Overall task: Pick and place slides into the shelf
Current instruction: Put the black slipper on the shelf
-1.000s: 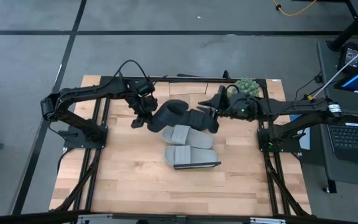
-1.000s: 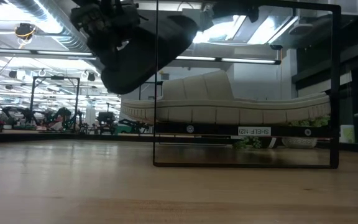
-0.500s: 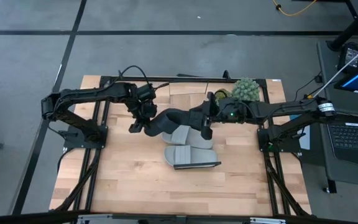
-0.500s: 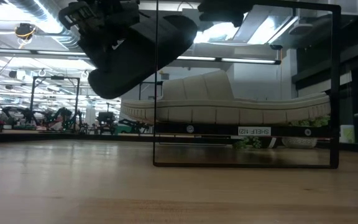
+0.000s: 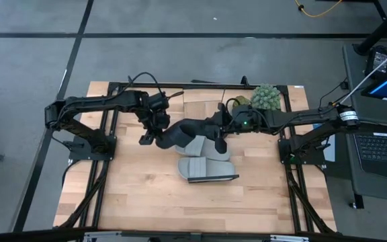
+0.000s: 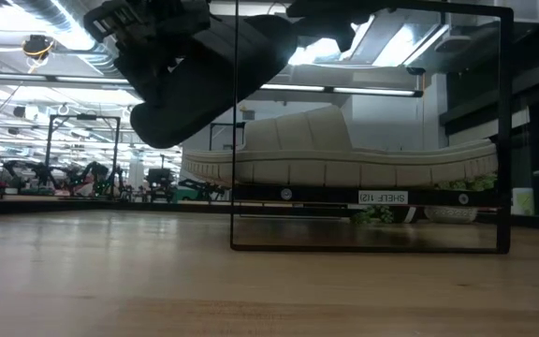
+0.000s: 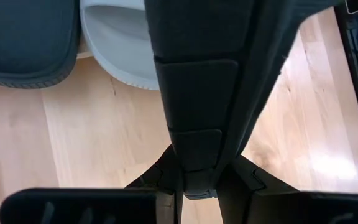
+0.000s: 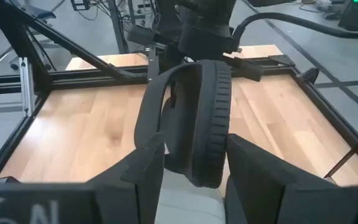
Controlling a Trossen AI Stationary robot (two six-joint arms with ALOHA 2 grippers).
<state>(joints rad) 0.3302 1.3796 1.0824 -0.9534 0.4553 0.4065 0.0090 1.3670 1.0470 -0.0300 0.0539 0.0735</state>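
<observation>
My left gripper (image 5: 154,128) is shut on a black slide (image 5: 180,131) held in the air over the table's middle. This slide also shows in the low view (image 6: 195,84) and the left wrist view (image 7: 204,93). My right gripper (image 5: 219,128) meets it from the right, part open around the same slide (image 8: 197,112). In the high view the one black slide spans between the two grippers. Two light grey slides (image 5: 197,144) (image 5: 203,168) lie just nearer. In the low view one grey slide (image 6: 344,154) shows behind the shelf's black wire frame (image 6: 371,248). A second dark slide (image 7: 30,37) shows beside a grey one. My left gripper pinches one end of its black slide (image 7: 194,168) between its two fingers, which lie along the slide. It comes slanting down from the far left. The slide is lifted clear and tilted, with its lower end (image 6: 157,131) toward the table's left. My right gripper has the same black slide between its two fingers, one on the strap side (image 8: 157,143) and one on the ridged sole side (image 8: 219,155). It comes about level from the table's right. The slide stands on edge, clear of the table, and reaches away toward my left arm.
A green potted plant (image 5: 266,96) stands at the far right of the table, behind my right arm. Black frame rails (image 5: 106,168) run along the table's left and right sides. Bare wood (image 5: 146,195) lies toward the near edge. A laptop (image 5: 381,148) sits off the table's right.
My right gripper has gone toward the table's left with its fingers part open, around the free end of my left gripper's slide. My left gripper's slide has tipped, and its lower end has swung toward the table's left.
</observation>
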